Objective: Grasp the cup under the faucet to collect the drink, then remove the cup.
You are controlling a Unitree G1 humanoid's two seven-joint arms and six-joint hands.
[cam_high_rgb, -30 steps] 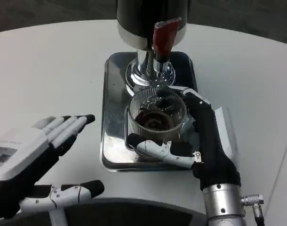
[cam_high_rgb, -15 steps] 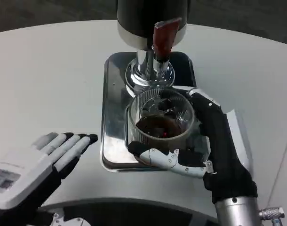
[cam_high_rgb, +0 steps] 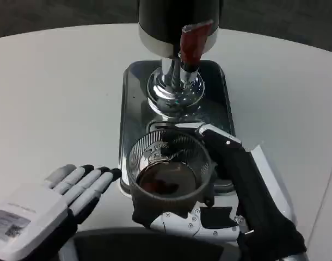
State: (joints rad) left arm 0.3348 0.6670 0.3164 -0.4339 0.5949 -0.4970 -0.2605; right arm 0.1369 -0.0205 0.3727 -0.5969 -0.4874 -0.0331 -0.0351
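1. Cup (cam_high_rgb: 168, 176) was a clear ribbed glass with dark drink pooled in the bottom, sitting at the near end of the metal tray (cam_high_rgb: 132, 109), near of the faucet rather than right under it. Couldn't tell if its base was touching the tray or lifted a bit.
2. Right hand (cam_high_rgb: 231, 196) had hold of it: fingers went around the right and far side of the glass, thumb crossed under the near side, so the cup was wrapped in a firm grip.
3. Faucet (cam_high_rgb: 179, 73) stood at the far end of the tray, shiny chrome base, with a red lever (cam_high_rgb: 192, 41) sticking out from the dark dispenser body (cam_high_rgb: 177, 22) above it.
4. Left hand (cam_high_rgb: 57, 196) was down in the near-left corner, palm down, fingers stretched out flat and close together, pointing toward the cup, holding nothing. Fingertips were near the tray's near-left corner but apart from the glass.
5. White table (cam_high_rgb: 57, 92) was underneath all of it.
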